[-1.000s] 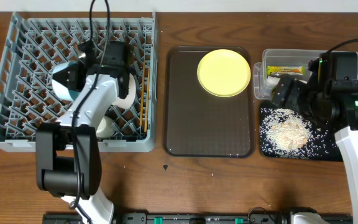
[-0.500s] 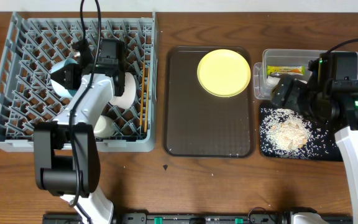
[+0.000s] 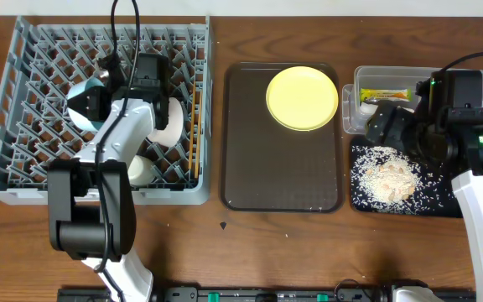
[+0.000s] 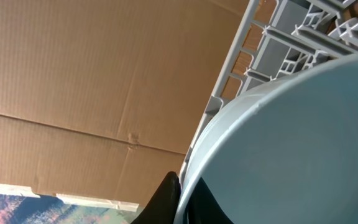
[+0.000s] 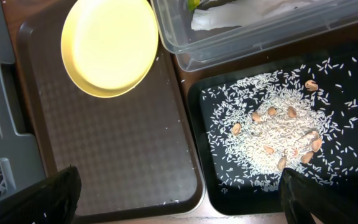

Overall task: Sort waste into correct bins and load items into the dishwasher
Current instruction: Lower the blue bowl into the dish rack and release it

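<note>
The light blue bowl (image 3: 82,105) sits tipped on edge above the pegs in the left-middle of the grey dish rack (image 3: 23,126). It is pinched at its rim by the left gripper (image 3: 101,94), whose jaws are clamped together on it. In the left wrist view a black finger (image 4: 166,196) presses against the pale, smooth, matte wall of the bowl. Whether the bowl touches the pegs cannot be told.

To its right in the rack lie a white bowl (image 3: 170,122) and the wooden chopsticks (image 3: 194,126), which run along the rack's right side.

The rack stands on a brown wooden table (image 3: 225,252), beside a dark brown tray (image 3: 279,168) that carries the yellow plate (image 3: 302,98). Further right, a clear tub (image 3: 367,80) holds a snack wrapper (image 3: 384,94), and a black tray (image 3: 359,197) holds rice crumbs (image 3: 384,180). The right gripper (image 5: 179,190) hovers there with its jaws wide apart, holding nothing.

Plain cardboard (image 4: 73,74) backs the scene.
</note>
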`<move>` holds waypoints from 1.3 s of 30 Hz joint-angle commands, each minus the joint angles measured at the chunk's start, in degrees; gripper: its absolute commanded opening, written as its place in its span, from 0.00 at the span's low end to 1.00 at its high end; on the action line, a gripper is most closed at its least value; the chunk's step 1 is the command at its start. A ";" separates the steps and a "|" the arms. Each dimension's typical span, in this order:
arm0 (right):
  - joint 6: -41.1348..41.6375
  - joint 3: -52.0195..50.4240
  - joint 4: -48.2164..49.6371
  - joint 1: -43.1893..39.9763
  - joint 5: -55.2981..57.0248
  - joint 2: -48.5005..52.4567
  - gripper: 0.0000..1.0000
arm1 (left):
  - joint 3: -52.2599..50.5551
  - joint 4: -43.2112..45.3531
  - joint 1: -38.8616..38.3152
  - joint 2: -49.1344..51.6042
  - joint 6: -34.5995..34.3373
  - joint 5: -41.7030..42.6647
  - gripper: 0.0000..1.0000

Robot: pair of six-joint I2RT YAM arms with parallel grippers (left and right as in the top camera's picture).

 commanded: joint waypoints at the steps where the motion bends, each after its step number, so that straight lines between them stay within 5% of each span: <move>1: 0.04 0.39 -0.07 0.15 -0.04 -0.02 0.99 | -1.03 -0.48 0.57 1.14 0.59 -2.75 0.07; 26: 0.02 0.39 0.17 0.15 -0.04 -0.02 0.99 | -1.03 -0.09 -3.04 1.14 0.79 5.22 0.10; 33: 0.02 0.39 0.17 0.15 -0.04 -0.02 0.99 | -1.03 -0.98 -5.01 1.07 0.79 5.22 0.39; 36: 0.02 0.39 0.17 0.15 -0.04 -0.02 0.99 | -1.03 -1.18 -5.84 1.03 0.76 5.22 0.33; 39: 0.02 0.39 0.15 0.15 -0.07 -0.02 0.99 | -1.03 -1.31 -5.38 1.03 0.76 4.74 0.08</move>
